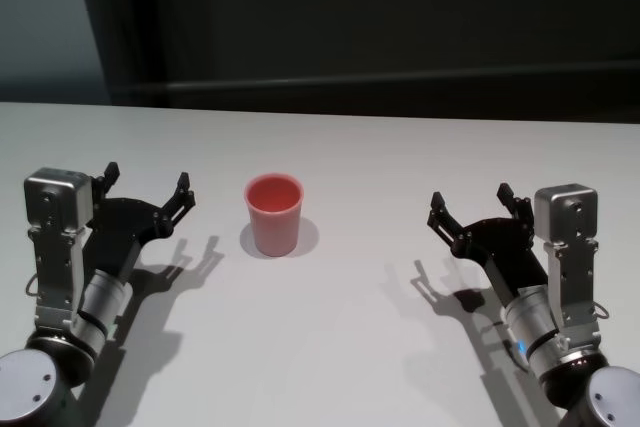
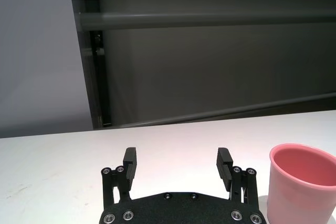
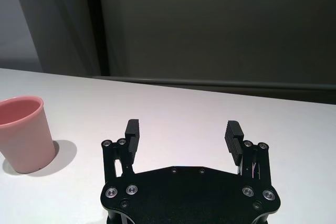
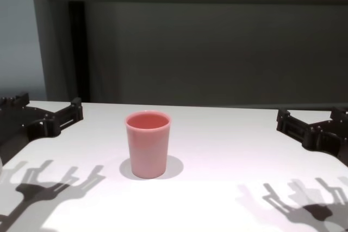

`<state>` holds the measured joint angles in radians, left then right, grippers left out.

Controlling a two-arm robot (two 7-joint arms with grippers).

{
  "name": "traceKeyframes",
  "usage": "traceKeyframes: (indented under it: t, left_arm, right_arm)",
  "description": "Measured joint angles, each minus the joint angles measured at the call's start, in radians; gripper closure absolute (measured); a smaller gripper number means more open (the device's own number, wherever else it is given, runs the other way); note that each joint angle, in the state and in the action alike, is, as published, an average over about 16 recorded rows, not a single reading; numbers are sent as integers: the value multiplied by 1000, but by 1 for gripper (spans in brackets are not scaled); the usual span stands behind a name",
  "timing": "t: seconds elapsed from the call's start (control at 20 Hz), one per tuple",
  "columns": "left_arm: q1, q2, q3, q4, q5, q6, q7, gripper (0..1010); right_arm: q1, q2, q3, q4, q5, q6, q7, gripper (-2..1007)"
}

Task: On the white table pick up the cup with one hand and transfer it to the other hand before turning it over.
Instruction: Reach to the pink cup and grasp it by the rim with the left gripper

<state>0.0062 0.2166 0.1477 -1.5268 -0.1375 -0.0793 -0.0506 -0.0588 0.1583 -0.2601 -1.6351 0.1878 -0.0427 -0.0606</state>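
Upright cup (image 4: 148,144) on white table (image 1: 400,167), interior visible from all views

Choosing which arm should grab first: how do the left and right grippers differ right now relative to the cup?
The left gripper sits closer to the cup; the right gripper is farther from it. In the head view, the left gripper is about level with the cup's rim, the right one slightly nearer the robot. Both stand open and empty above the white table, fingers pointing away from the robot.
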Motion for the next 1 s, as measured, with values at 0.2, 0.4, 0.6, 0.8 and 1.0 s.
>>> traceKeyframes:
  t: [0.2, 0.4, 0.6, 0.8, 1.0]
  left_arm:
    - [0, 0, 0, 0, 0, 0, -2, 7]
    - [-1, 5, -2, -4, 0, 2, -17, 7]
    - [-3, 20, -8, -16, -4, 13, -51, 7]
    - [-10, 50, -12, -35, 1, 30, -98, 7]
    - [-23, 98, -8, -62, 22, 57, -161, 7]
  right_arm:
    - [0, 0, 0, 0, 0, 0, 0, 1]
    - [0, 0, 0, 0, 0, 0, 0, 1]
    - [0, 0, 0, 0, 0, 0, 0, 1]
    - [0, 0, 0, 0, 0, 0, 0, 1]
    - [0, 0, 0, 0, 0, 0, 0, 1]
